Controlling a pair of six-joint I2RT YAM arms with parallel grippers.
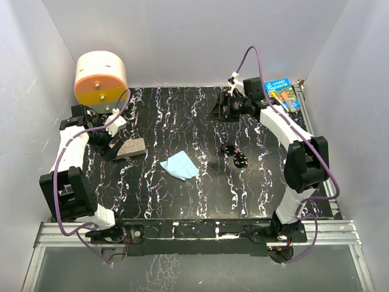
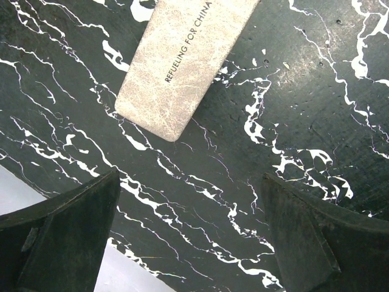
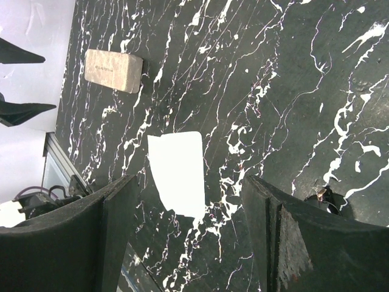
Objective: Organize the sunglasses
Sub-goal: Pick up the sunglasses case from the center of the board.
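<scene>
Two grippers are on show here, both spread wide with nothing held. The left gripper (image 2: pixel 189 176) is held low over the black marbled table (image 1: pixel 182 201), with only bare tabletop between its fingers. The near end of the grey-brown case (image 2: pixel 182 67) is seen just ahead of it, not touched. The case is closed and laid flat, lettering on top. The right gripper (image 3: pixel 188 182) is hung out at the far edge of the table, well apart from everything.

The sunglasses (image 1: pixel 234 156) are found right of centre on the table. Whether they're folded can't really be told from above. A light-blue cloth (image 1: pixel 180 165) is laid flat between the case and the sunglasses, touching neither. A cream-and-orange drum (image 1: pixel 100 79) is tucked into the far left corner, and a blue book (image 1: pixel 282 92) is seen by the table's far right corner.
</scene>
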